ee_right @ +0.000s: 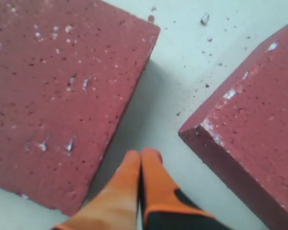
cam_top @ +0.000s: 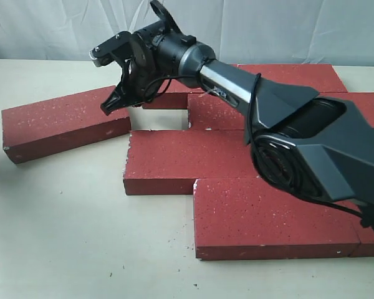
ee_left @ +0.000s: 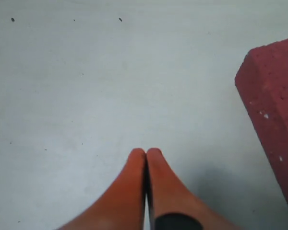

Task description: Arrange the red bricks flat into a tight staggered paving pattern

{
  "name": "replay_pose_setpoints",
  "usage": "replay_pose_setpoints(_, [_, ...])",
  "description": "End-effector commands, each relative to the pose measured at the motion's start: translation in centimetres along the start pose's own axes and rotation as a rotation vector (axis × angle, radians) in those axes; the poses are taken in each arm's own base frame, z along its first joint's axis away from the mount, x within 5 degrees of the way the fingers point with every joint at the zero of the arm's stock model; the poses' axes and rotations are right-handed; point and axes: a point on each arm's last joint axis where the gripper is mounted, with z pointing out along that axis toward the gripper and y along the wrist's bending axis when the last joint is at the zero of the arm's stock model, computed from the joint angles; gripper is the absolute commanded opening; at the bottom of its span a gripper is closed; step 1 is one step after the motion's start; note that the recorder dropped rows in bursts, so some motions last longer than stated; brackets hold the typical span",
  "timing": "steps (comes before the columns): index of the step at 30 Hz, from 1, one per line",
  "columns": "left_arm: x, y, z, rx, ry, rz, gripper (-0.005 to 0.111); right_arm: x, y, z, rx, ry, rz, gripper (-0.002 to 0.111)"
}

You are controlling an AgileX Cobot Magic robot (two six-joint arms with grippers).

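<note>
The red bricks [cam_top: 187, 163] are laid flat in staggered rows on the table [cam_top: 56, 237], save the leftmost brick [cam_top: 62, 124], seen skewed and apart. The right gripper [ee_right: 142, 154], clenched empty, is poised at that gap; a squaring push is judged needed. The left gripper [ee_left: 146, 153] is likewise clenched.

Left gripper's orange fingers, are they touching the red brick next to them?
Apart. The left wrist view shows the left gripper shut, with a strip of bare table between it and the red brick.
</note>
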Motion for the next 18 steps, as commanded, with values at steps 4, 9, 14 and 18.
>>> replay_pose_setpoints(4, [-0.1, -0.1, 1.7, 0.021, 0.084, -0.044, 0.0, 0.4, -0.3, 0.9, 0.013, 0.008, -0.001, -0.001])
replay_pose_setpoints(9, [-0.5, -1.3, 1.8, 0.053, 0.111, -0.032, 0.0, 0.1, 0.2, 0.5, 0.005, 0.002, -0.023, -0.001])
replay_pose_setpoints(14, [-1.0, -3.1, 2.2, 0.091, 0.128, 0.025, 0.0, -0.1, 0.3, -0.1, -0.007, 0.009, -0.02, -0.001])
replay_pose_setpoints(18, [-1.1, -3.4, 3.0, 0.099, 0.152, 0.03, 0.0, 0.3, 0.5, -0.2, -0.021, 0.058, -0.05, -0.001])
